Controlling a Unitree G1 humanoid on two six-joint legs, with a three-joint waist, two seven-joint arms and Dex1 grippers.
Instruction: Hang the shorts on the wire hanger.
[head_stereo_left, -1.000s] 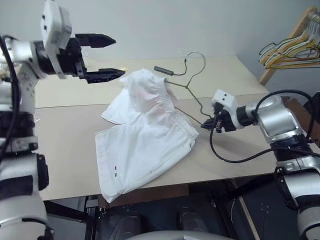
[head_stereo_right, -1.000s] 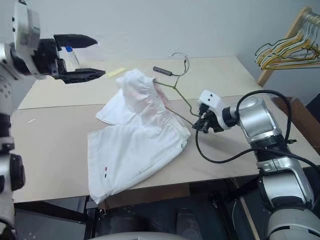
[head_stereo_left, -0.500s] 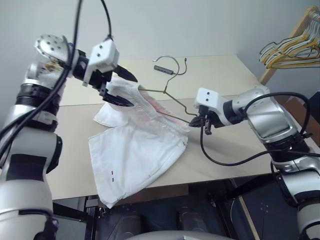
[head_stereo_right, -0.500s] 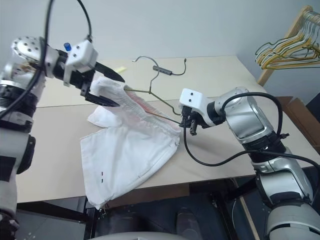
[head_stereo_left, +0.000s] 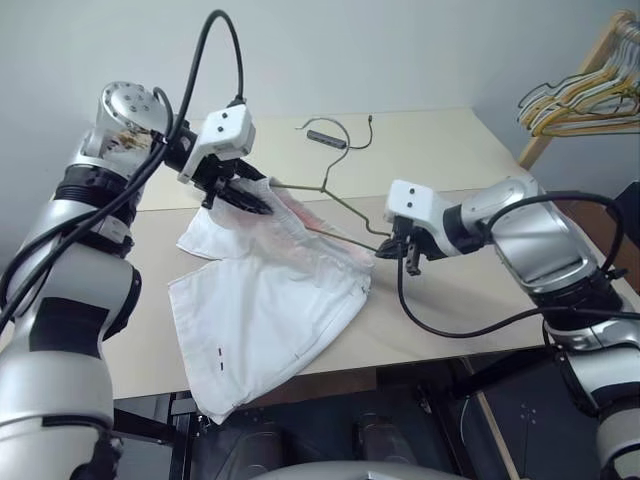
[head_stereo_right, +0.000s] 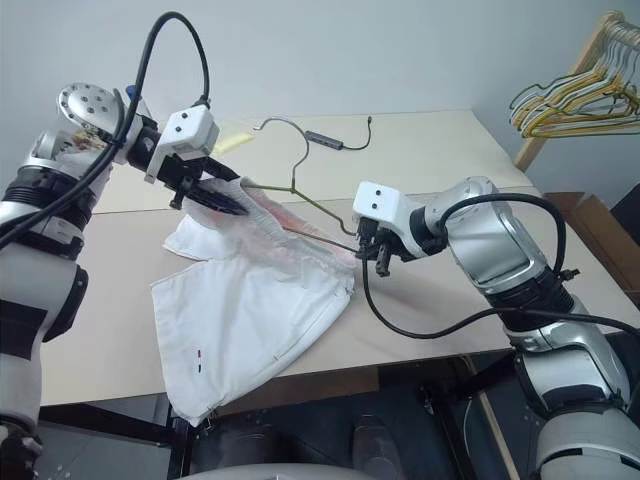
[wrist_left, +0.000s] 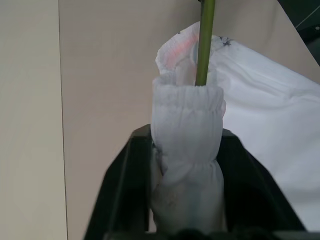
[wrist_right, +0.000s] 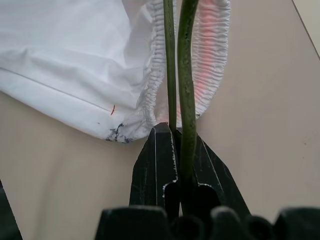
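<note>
One shorts (head_stereo_left: 275, 300), one wire hanger (head_stereo_left: 330, 190) on table (head_stereo_left: 480, 290). Left gripper (head_stereo_left: 245, 198) pinching waistband at 10 o'clock; right gripper (head_stereo_left: 392, 248) clamped tight on hanger, 3 o'clock.

You have the white cloth shorts (head_stereo_left: 270, 300) spread on the beige wooden table (head_stereo_left: 470, 290), left of centre, one leg reaching to the near edge. The thin olive-grey wire hanger (head_stereo_left: 335, 195) runs through the gathered waistband at the shorts' far end, its hook rising behind them. Your left gripper (head_stereo_left: 240, 197) sits at the waistband's left end, clamped on the bunched cloth; your right gripper (head_stereo_left: 396, 250) sits just right of the shorts, clamped on the hanger's wire. A small dark bar (head_stereo_left: 326, 139) lies behind the hook. A cluster of yellowish and grey hangers (head_stereo_left: 580, 100) hangs beyond the table's far right corner
</note>
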